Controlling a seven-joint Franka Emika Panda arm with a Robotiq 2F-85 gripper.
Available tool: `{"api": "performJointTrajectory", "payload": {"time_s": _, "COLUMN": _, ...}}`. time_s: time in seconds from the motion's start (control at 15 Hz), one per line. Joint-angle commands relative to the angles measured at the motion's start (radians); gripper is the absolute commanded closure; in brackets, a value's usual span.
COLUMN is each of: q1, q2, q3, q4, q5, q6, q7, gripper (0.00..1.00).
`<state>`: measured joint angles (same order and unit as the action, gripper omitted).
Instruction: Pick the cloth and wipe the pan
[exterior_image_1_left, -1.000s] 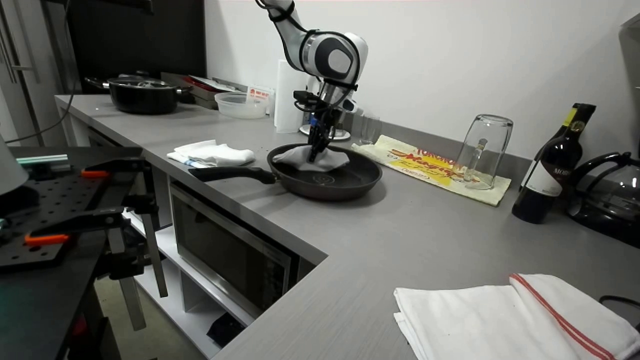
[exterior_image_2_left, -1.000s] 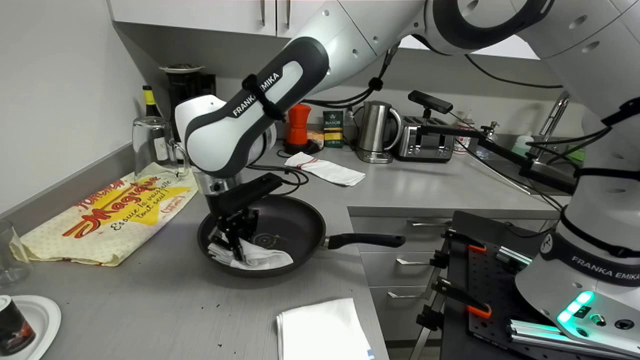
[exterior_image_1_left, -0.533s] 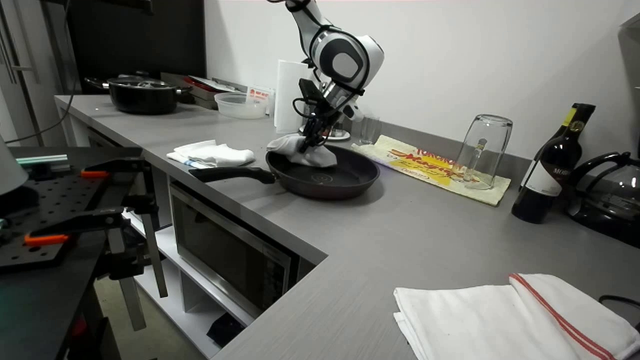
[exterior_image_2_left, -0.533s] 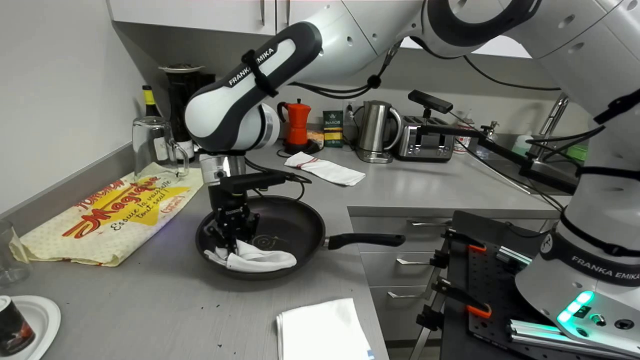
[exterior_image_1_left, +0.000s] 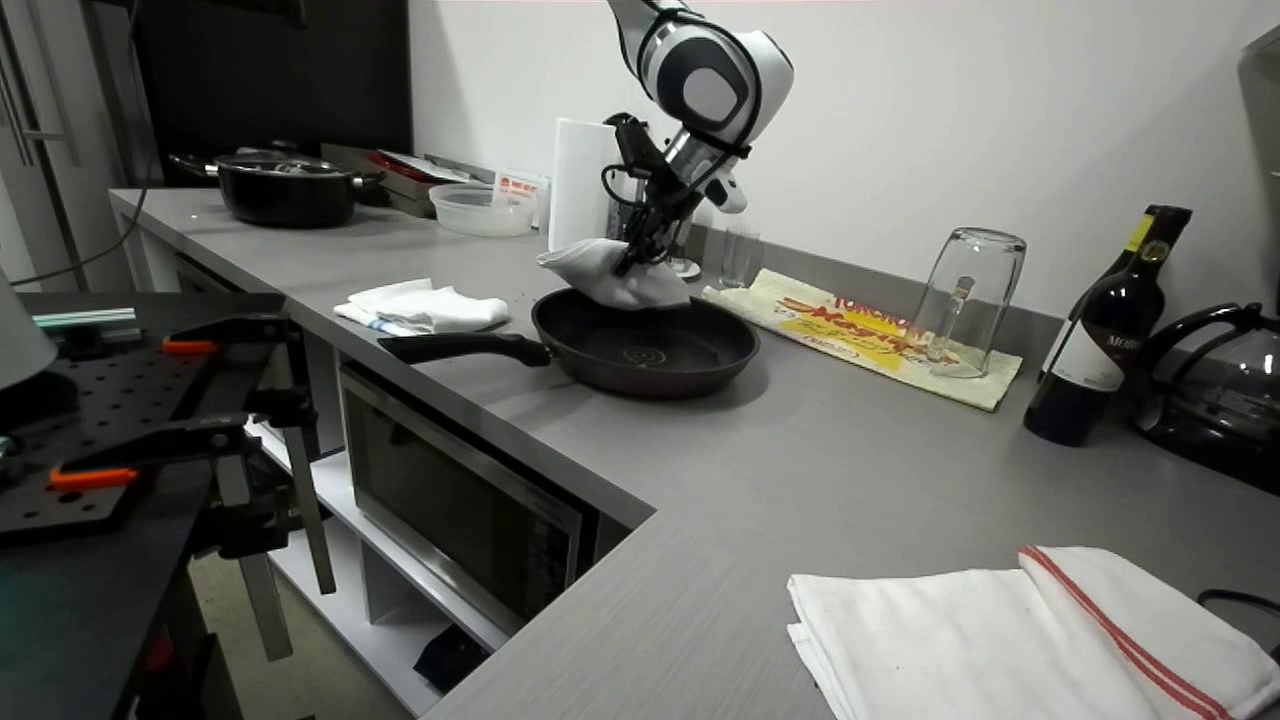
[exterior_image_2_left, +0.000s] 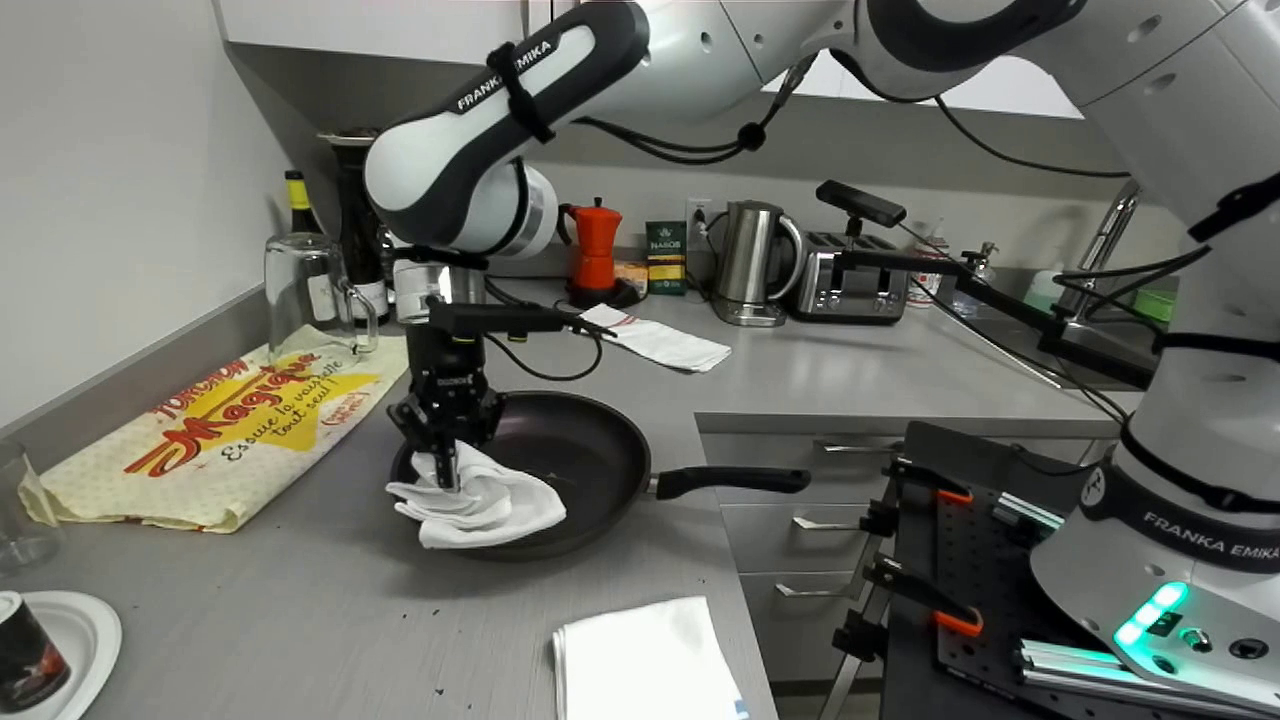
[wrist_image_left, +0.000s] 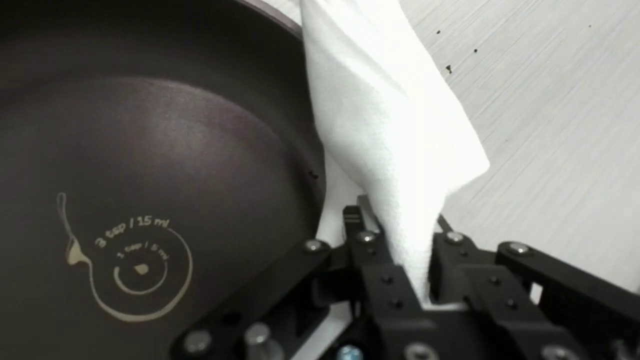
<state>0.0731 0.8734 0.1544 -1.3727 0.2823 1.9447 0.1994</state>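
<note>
- Cloth (exterior_image_2_left: 495, 510), white and bunched, is at the rim of the pan (exterior_image_2_left: 580, 450), partly over its inside and partly past its edge in the wrist view; whether the two touch, I cannot tell.
- Gripper (wrist_image_left: 403, 225) pinches the cloth above the pan's rim.
- Folded white towel (exterior_image_2_left: 645, 660) lies on the counter (exterior_image_2_left: 300, 620) near the pan.
- Printed towel (exterior_image_2_left: 245, 430) lies beside the pan, with a glass mug (exterior_image_2_left: 300, 300) on it.
- Red-striped towel (exterior_image_1_left: 1000, 630) lies well apart from the pan.

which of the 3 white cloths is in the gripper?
The rumpled cloth, pinched in the gripper partly over the frying pan; the red-striped cloth and blue-marked cloth lie on the counter.
</note>
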Motion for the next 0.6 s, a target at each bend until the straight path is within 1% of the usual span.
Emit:
{"api": "performJointTrajectory", "payload": {"time_s": 0.0, "q1": 0.046, "q2": -0.106, "q3": -0.006, "q4": -0.041, "q5": -0.01, "q6": -0.035, "q7": 0.01, "gripper": 0.95}}
{"api": "performJointTrajectory", "payload": {"time_s": 0.2, "q1": 0.1, "q2": -0.166, "q3": 0.005, "q4": -0.078, "q5": -0.02, "q6": -0.045, "q7": 0.014, "gripper": 0.95}}
{"api": "performJointTrajectory", "payload": {"time_s": 0.53, "q1": 0.225, "q2": -0.224, "q3": 0.031, "q4": -0.164, "q5": -0.075, "q6": -0.041, "q7": 0.008, "gripper": 0.95}}
